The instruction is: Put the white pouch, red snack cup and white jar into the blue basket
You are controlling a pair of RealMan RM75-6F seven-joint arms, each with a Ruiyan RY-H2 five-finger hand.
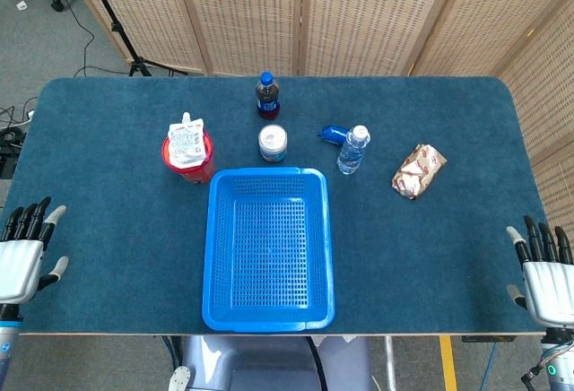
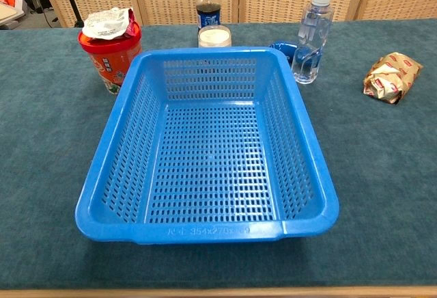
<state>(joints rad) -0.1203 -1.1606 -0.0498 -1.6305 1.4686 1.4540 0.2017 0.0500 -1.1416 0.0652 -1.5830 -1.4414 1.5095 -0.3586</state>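
The empty blue basket [image 1: 269,247] [image 2: 208,144] sits in the middle of the table near the front edge. Just beyond its far left corner stands the red snack cup [image 1: 188,160] [image 2: 109,55], and the white pouch [image 1: 186,142] [image 2: 106,23] lies on top of it. The white jar [image 1: 273,143] [image 2: 214,36] stands behind the basket's far rim. My left hand [image 1: 25,249] hovers over the front left corner of the table, fingers apart, holding nothing. My right hand [image 1: 544,273] is at the front right corner, also spread and empty. Neither hand appears in the chest view.
A dark soda bottle with a blue cap [image 1: 266,96] [image 2: 207,3] stands behind the jar. A clear water bottle [image 1: 352,150] [image 2: 309,36] and a small blue object [image 1: 334,133] [image 2: 283,48] are right of the jar. A crumpled beige-and-red wrapper [image 1: 419,170] [image 2: 390,76] lies farther right.
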